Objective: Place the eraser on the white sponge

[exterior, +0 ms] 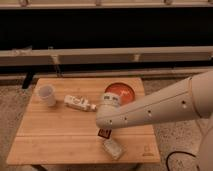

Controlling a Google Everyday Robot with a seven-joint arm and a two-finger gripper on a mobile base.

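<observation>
A white sponge (114,148) lies on the wooden table (55,140) near its front edge, right of the middle. My gripper (104,132) hangs from the end of the white arm (150,111), which reaches in from the right, and sits just above and to the left of the sponge. A small dark piece with a reddish tint shows at the gripper's tip. It may be the eraser, but the arm hides most of it.
A white cup (47,94) stands at the table's left rear. A white bottle (79,103) lies on its side beside it. An orange bowl (121,93) sits at the rear, behind the arm.
</observation>
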